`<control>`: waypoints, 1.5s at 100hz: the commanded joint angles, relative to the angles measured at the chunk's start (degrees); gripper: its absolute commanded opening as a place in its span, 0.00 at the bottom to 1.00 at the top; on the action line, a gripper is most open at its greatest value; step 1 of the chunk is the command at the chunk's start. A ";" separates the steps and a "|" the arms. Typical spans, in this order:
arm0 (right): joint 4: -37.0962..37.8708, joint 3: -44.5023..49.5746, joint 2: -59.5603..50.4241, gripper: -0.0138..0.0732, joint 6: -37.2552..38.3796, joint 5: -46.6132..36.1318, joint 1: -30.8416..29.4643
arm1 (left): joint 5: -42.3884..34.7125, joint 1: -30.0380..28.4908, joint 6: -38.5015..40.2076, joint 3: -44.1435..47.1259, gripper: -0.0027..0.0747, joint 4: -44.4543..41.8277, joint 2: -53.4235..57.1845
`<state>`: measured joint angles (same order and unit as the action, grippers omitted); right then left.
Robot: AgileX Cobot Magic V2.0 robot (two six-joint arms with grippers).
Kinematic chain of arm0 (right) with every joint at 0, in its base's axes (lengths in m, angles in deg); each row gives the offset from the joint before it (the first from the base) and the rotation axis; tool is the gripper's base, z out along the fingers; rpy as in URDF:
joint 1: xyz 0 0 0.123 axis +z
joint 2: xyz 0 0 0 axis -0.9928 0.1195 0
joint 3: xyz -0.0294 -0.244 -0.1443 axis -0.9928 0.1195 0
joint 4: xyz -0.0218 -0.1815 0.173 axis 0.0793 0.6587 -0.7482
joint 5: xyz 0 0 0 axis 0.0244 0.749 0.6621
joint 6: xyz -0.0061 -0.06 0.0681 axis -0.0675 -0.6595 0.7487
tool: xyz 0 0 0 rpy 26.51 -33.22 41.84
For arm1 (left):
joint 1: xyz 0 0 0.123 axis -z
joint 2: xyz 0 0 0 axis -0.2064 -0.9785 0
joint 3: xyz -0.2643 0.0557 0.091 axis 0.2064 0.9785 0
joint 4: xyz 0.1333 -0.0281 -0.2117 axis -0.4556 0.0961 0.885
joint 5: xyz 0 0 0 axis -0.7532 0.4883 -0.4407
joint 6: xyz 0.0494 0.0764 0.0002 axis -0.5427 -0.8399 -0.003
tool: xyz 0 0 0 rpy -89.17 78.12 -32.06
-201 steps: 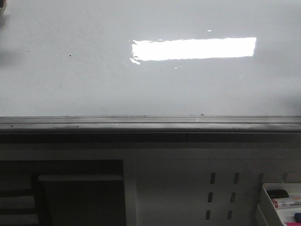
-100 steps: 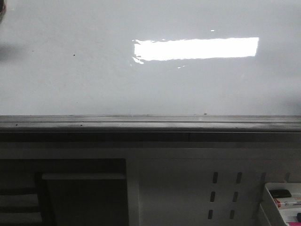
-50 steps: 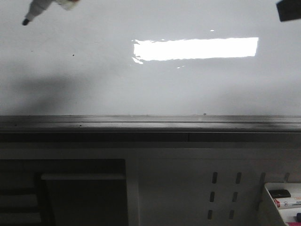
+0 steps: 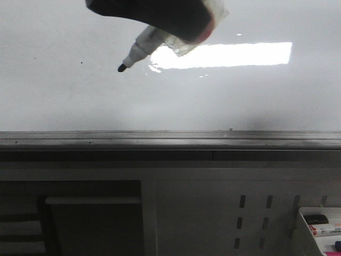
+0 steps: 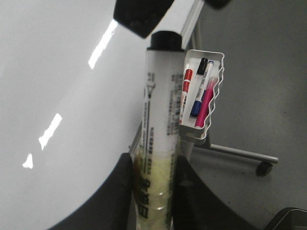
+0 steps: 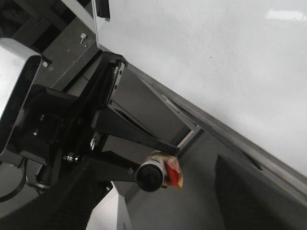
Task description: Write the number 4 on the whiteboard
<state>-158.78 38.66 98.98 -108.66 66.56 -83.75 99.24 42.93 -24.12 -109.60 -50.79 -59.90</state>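
The whiteboard (image 4: 80,101) fills the upper front view, with a bright light reflection (image 4: 229,54) and a grey ledge (image 4: 170,140) below. No number 4 shows on it, only small dark specks. My left gripper (image 4: 170,24) comes in from the top and is shut on a white marker (image 4: 139,50). The marker's black tip (image 4: 121,68) points down-left, close to the board. In the left wrist view the fingers (image 5: 120,191) clamp the marker (image 5: 160,110). My right gripper (image 6: 163,206) is open and empty. It sees the marker's rear end (image 6: 151,177).
A white wire tray (image 4: 303,226) with several markers hangs at the lower right, also in the left wrist view (image 5: 213,103). A grey perforated panel (image 4: 213,213) sits under the ledge. A dark shelf opening (image 4: 90,224) is at the lower left.
My left gripper has moved the marker from the top left corner down and right toward the board's middle. The dark corner at the top right has left the front view.
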 commanded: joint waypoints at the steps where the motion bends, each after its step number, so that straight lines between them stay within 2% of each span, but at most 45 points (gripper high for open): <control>1: -3.78 -1.93 0.71 0.69 -1.05 3.45 -0.01 | -4.92 1.10 0.04 -1.88 0.01 0.15 0.93; 20: -3.47 -2.14 2.39 0.69 -1.05 4.72 0.76 | -5.49 1.37 0.04 -1.88 0.01 0.15 0.85; 46: -1.70 -2.14 5.27 0.69 -1.05 4.20 6.21 | -5.81 1.37 0.04 -1.88 0.01 -0.30 0.85; 66: 0.34 -5.17 5.42 0.69 -0.92 4.03 6.69 | -5.66 1.37 0.04 -1.88 0.01 -1.13 0.85; 81: 2.13 -7.24 6.84 0.63 0.69 6.01 6.69 | -6.21 1.37 0.04 -1.88 0.01 -1.13 0.80; 103: 2.60 -9.12 9.76 0.64 1.28 7.88 8.56 | -6.39 1.37 0.04 -1.88 0.01 -1.13 0.80; 116: 6.27 -10.62 10.55 0.64 2.31 7.78 10.86 | -6.39 1.37 0.04 -1.88 0.01 -1.13 0.80; 127: 6.40 -10.86 10.95 0.63 2.44 7.47 11.50 | -6.39 1.37 0.04 -1.88 0.01 -1.22 0.80; 137: 6.40 -10.86 10.95 0.58 2.44 7.25 11.50 | -6.39 1.37 0.04 -1.88 0.01 -1.45 0.80; 150: 6.40 -10.86 10.95 0.44 2.44 7.25 11.50 | -6.39 1.37 0.04 -1.88 0.01 -1.59 0.80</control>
<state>-149.22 29.48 110.96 -106.18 68.51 -72.25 97.01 43.83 -24.17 -109.60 -52.75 -60.17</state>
